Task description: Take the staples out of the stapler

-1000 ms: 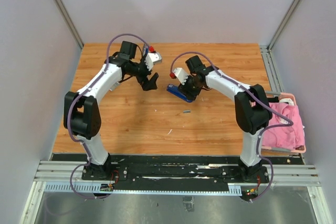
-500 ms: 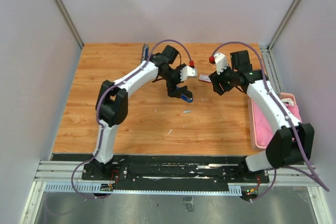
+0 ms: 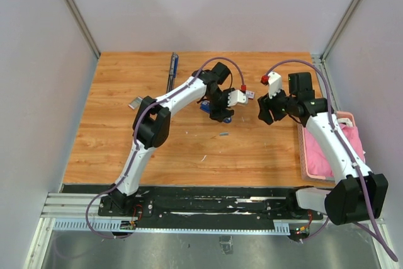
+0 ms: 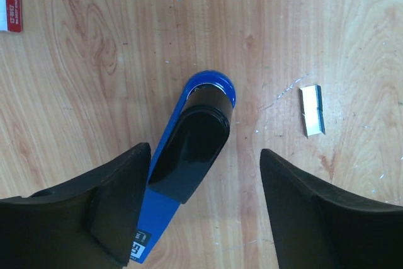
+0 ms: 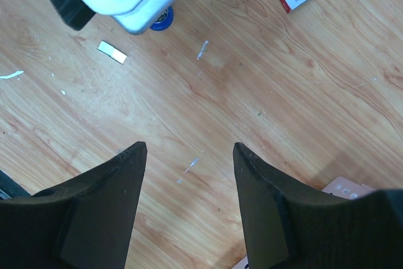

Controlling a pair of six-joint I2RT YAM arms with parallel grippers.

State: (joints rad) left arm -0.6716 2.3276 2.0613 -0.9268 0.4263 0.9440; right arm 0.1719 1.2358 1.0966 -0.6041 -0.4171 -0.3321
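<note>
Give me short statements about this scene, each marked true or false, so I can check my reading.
1. A strip of staples lies on the table beside the blue stapler. True.
2. The right tool holds that strip. False: it is open and empty.
3. The stapler lies between the fingers of the open left tool. True.
4. The pink cloth lies in the middle of the table. False: it is in the basket at the right edge.

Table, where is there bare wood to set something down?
The table is bare near-left, beside the left arm, and near-right between staple strip and pink basket. Crowded mid-table: blue stapler, white box.
</note>
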